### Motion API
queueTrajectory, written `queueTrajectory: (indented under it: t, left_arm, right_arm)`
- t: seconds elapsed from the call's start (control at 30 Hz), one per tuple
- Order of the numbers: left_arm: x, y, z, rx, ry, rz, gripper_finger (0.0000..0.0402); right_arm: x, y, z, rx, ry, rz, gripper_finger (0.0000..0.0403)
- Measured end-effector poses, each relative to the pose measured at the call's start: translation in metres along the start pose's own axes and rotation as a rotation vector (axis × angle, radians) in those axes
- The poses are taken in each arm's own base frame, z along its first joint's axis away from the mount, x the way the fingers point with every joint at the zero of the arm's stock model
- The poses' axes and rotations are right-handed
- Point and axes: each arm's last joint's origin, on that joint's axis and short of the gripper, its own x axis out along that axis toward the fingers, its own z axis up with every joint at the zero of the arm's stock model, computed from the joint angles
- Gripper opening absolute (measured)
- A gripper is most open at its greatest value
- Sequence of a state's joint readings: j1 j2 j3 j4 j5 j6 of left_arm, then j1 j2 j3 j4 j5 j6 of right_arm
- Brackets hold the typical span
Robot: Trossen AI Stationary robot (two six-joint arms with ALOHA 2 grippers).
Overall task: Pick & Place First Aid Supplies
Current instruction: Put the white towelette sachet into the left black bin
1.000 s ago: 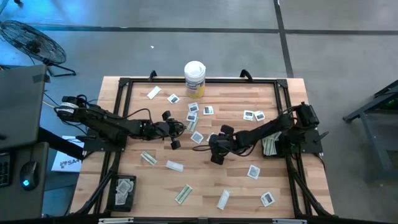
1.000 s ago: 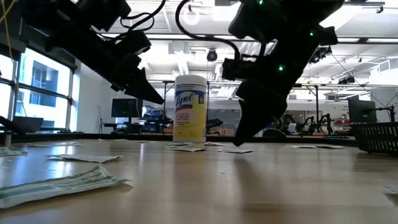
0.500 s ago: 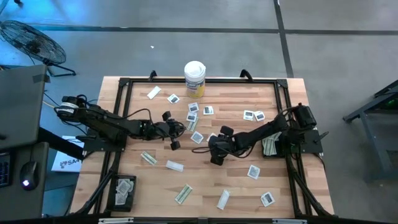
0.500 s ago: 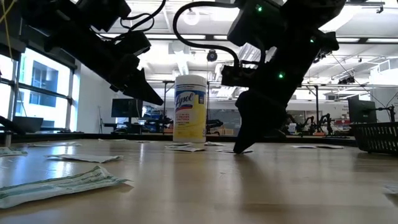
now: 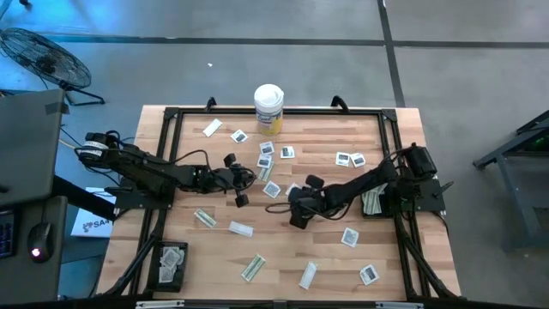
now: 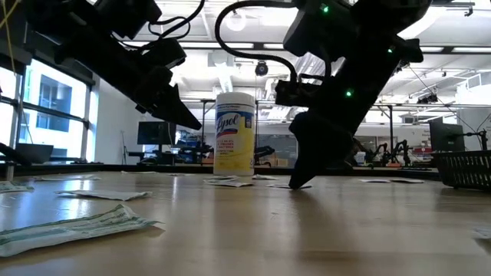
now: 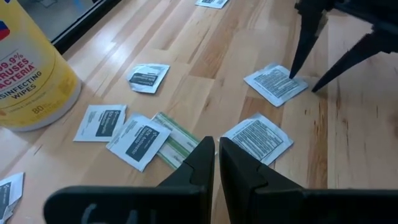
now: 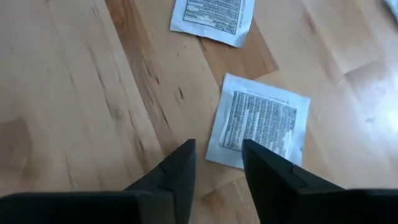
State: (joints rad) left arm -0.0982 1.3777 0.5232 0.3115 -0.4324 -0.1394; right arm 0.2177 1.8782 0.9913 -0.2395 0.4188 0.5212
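Note:
Square white sachets and narrow pale-green wrappers lie flat and scattered over the wooden table (image 5: pixel 326 257). My right gripper (image 5: pixel 296 199) is open at mid-table, with its fingertips down at table level (image 6: pixel 298 182). They stand on either side of the near edge of one printed sachet (image 8: pixel 261 121), which also shows in the left wrist view (image 7: pixel 277 84). My left gripper (image 5: pixel 250 177) is shut and hangs above the table just left of there, over another sachet (image 7: pixel 255 137). My right gripper comes down at a slant onto the sachet's edge (image 8: pixel 221 152), which lies flat on the table between its open fingers. One fingertip (image 7: pixel 292 71) stands at the sachet's corner. I cannot tell whether it touches.
A tall white canister with a yellow label (image 5: pixel 268 108) stands at the far edge. A black bin (image 5: pixel 169 262) at the near left holds a sachet. A tray (image 5: pixel 373 202) beside the right arm holds green wrappers. More sachets (image 5: pixel 350 159) lie toward the far right.
My right gripper has come down until its fingertips reached the table at the sachet. Its fingers have stayed open. The left arm has kept still.

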Motion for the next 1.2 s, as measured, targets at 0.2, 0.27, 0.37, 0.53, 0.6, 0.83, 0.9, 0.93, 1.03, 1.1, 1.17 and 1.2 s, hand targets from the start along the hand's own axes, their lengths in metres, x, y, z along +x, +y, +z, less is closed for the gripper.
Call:
queueTrajectory:
  t: [0.2, 0.27, 0.37, 0.53, 0.6, 0.83, 0.9, 0.93, 1.03, 1.1, 1.17, 1.2]
  left_arm:
    - [0.000, 0.000, 0.000, 0.000, 0.002, -0.008, 0.0021]
    - [0.000, 0.000, 0.000, 0.000, 0.001, -0.009, 0.0021]
    - [0.000, -0.001, 0.000, -0.001, 0.003, -0.026, 0.0021]
    - [0.000, -0.001, 0.001, -0.007, -0.006, -0.049, 0.0021]
    - [0.000, -0.002, 0.002, -0.009, -0.011, -0.052, 0.0021]
    - [-0.001, -0.005, 0.003, 0.010, -0.024, -0.129, 0.0021]
    - [-0.003, -0.010, 0.002, 0.046, -0.042, -0.181, 0.0021]
    - [-0.005, -0.013, 0.001, 0.071, -0.058, -0.215, 0.0021]
    - [-0.010, -0.022, -0.004, 0.135, -0.093, -0.335, 0.0021]
    - [-0.013, -0.027, -0.005, 0.149, -0.096, -0.384, 0.0021]
    - [-0.013, -0.033, -0.006, 0.175, -0.106, -0.402, 0.0021]
    - [-0.013, -0.036, -0.008, 0.200, -0.111, -0.403, 0.0021]
  right_arm:
    - [0.010, -0.013, -0.006, 0.073, 0.021, 0.054, 0.0081]
    - [0.014, -0.018, -0.009, 0.072, 0.025, 0.060, 0.0068]
    - [0.018, -0.024, -0.013, 0.081, 0.029, 0.055, 0.0051]
    - [0.021, -0.030, -0.017, 0.095, 0.022, 0.053, 0.0019]
    - [0.021, -0.030, -0.016, 0.083, 0.011, 0.055, 0.0006]
    - [0.010, -0.026, -0.008, 0.068, -0.032, 0.105, 0.0002]
    - [0.003, -0.024, -0.006, 0.066, -0.041, 0.138, 0.0003]
    - [-0.001, -0.023, -0.006, 0.055, -0.038, 0.155, 0.0003]
    - [-0.014, -0.016, 0.000, 0.011, -0.073, 0.282, 0.0001]
    - [-0.021, -0.011, 0.005, 0.006, -0.106, 0.356, 0.0001]
    - [-0.023, -0.007, 0.008, 0.008, -0.131, 0.415, 0.0001]
    - [-0.024, -0.005, 0.009, 0.008, -0.144, 0.446, 0.0001]
